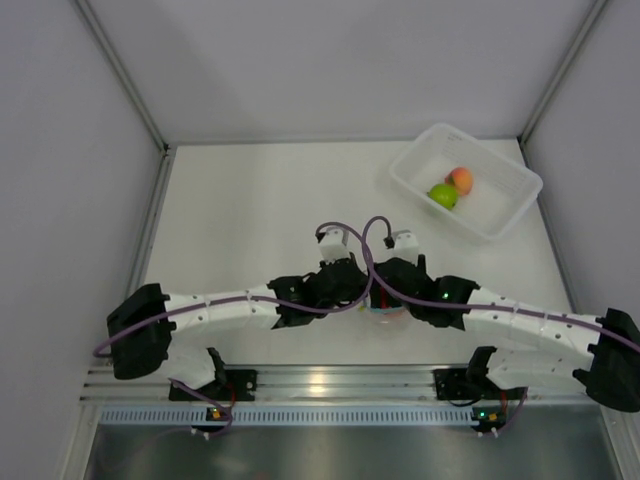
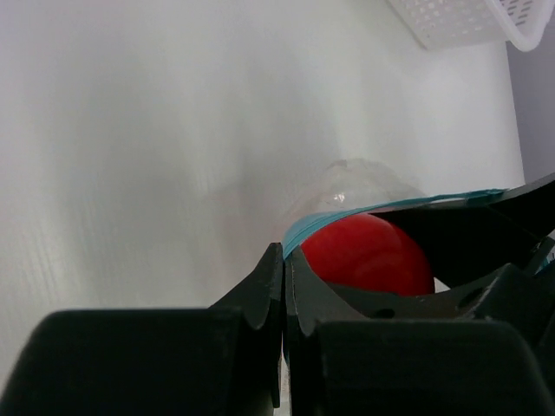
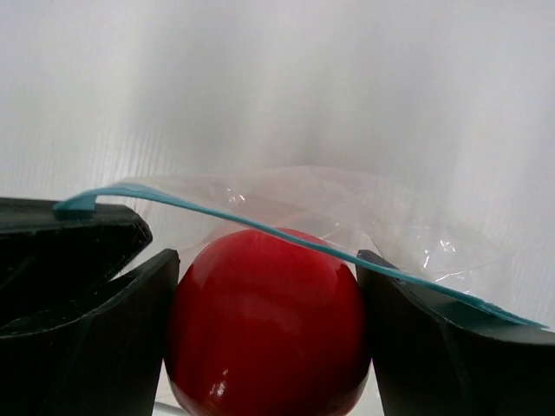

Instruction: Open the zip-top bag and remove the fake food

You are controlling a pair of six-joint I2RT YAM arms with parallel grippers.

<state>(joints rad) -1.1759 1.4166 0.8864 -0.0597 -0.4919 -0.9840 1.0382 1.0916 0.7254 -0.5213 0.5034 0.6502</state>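
The clear zip-top bag (image 3: 347,204) is held up over the table at the near middle, its blue-teal zip strip (image 3: 286,238) pulled open. My left gripper (image 2: 284,260) is shut on the strip's edge (image 2: 390,204). My right gripper (image 3: 267,260) sits in the bag's mouth, its fingers pressed on both sides of the red fruit (image 3: 264,321), which also shows in the left wrist view (image 2: 368,251). In the top view both grippers meet over the bag (image 1: 385,315), which is mostly hidden there. The green fruit (image 1: 443,195) and the orange-peach fruit (image 1: 461,179) lie in the bin.
The translucent white bin (image 1: 500,215) stands at the far right of the table; its latticed corner shows in the left wrist view (image 2: 468,22). White walls close in the table on the left, right and back.
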